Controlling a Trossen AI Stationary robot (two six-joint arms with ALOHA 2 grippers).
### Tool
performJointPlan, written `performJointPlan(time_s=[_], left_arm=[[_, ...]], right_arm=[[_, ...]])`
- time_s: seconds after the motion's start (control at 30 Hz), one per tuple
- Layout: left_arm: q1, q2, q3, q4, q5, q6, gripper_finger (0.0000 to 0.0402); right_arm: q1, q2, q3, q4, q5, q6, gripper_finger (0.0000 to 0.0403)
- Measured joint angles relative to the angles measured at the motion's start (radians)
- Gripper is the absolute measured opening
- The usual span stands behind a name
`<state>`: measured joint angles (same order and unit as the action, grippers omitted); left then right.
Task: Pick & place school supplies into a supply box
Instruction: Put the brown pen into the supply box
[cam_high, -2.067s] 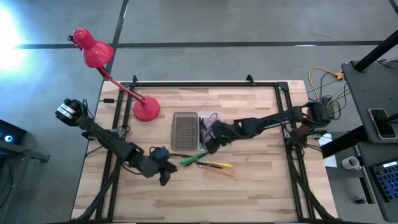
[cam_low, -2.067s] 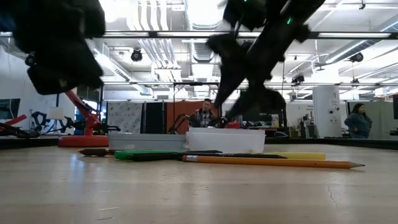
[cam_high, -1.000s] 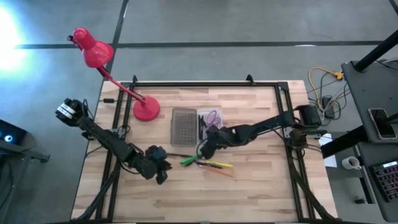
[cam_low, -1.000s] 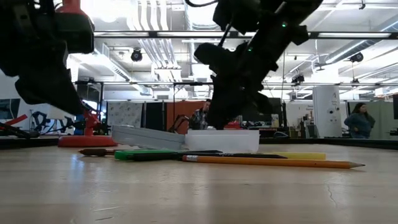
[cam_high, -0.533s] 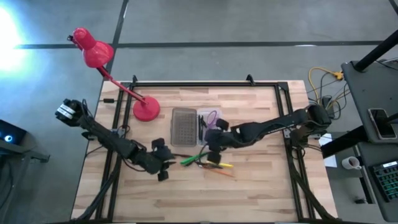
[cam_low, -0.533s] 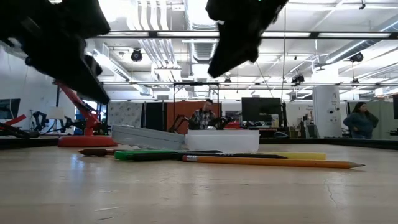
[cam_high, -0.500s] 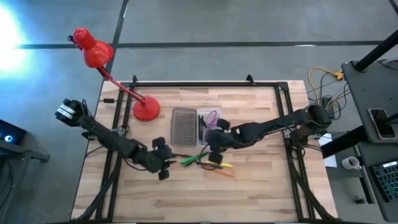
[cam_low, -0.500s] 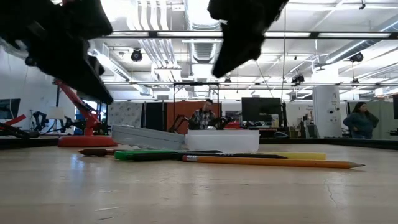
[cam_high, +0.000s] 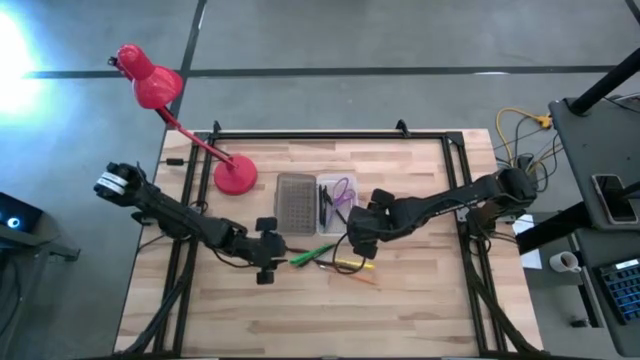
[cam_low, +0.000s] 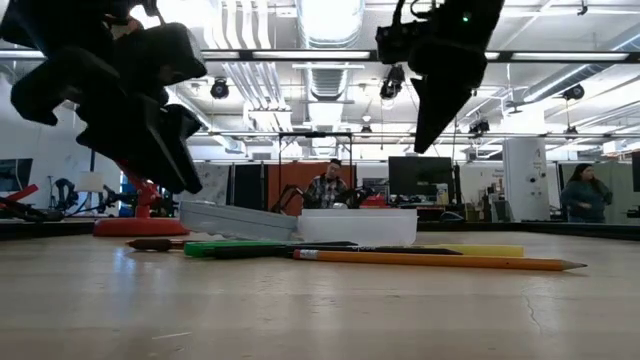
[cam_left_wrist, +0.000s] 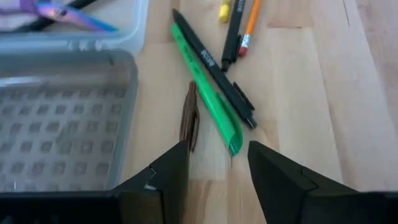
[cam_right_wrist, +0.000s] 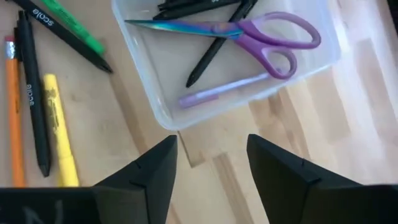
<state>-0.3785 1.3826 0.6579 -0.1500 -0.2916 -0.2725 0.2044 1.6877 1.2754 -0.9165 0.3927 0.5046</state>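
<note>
Scissors: lie in the clear half of the supply box, visible in right wrist view
Left tool: fingers apart above green marker
Right tool: fingers apart

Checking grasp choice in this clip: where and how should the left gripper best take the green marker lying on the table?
Probably at mid-barrel, from straight above, fingers across its width. The green marker lies flat, and a black pen lies against one side while a brown pencil sits near the cap end. The open left gripper hovers by that end, so the stretch between offers the most finger room.
</note>
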Motion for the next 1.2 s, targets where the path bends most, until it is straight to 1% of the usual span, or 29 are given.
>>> performJointPlan(time_s=[0.13,0.27,0.37,0.57,0.63,0.7,0.8,0.87,0.93,1.03,1.13,1.2], left_arm=[[0.027,0.064,0.032,0.001,-0.002,0.034,0.0150],[0.076,0.145,0.052,-0.019,0.002,0.031,0.0150],[0.101,0.205,0.078,-0.050,0.027,0.028,0.0150],[0.107,0.293,0.161,-0.146,0.040,0.053,0.0145],[0.108,0.310,0.187,-0.180,0.062,0.072,0.0131],[0.109,0.323,0.208,-0.205,0.088,0.078,0.0106],[0.110,0.324,0.223,-0.221,0.144,0.081,0.0052],[0.111,0.324,0.233,-0.226,0.194,0.081,0.0020],[0.105,0.322,0.251,-0.248,0.233,0.080,0.0015],[0.103,0.319,0.292,-0.340,0.257,0.066,0.0016],[0.104,0.307,0.365,-0.440,0.241,0.060,0.0007],[0.115,0.281,0.424,-0.465,0.206,0.035,0.0006]], right_arm=[[0.001,-0.010,-0.027,0.004,0.003,0.019,0.0185],[0.000,-0.015,-0.041,0.006,0.009,0.020,0.0181],[0.001,-0.017,-0.042,0.007,0.011,0.020,0.0180],[0.000,-0.017,-0.043,0.007,0.032,0.021,0.0177],[0.000,-0.017,-0.046,0.007,0.039,0.021,0.0176],[0.000,-0.017,-0.048,0.007,0.056,0.020,0.0175],[0.000,-0.017,-0.052,0.007,0.078,0.029,0.0175],[0.000,-0.021,-0.052,0.007,0.108,0.068,0.0173],[0.000,-0.040,-0.054,0.007,0.133,0.092,0.0170],[0.001,-0.094,-0.054,0.006,0.201,0.145,0.0164],[0.001,-0.162,-0.054,0.000,0.263,0.193,0.0157],[0.000,-0.209,-0.054,-0.003,0.306,0.241,0.0152]])
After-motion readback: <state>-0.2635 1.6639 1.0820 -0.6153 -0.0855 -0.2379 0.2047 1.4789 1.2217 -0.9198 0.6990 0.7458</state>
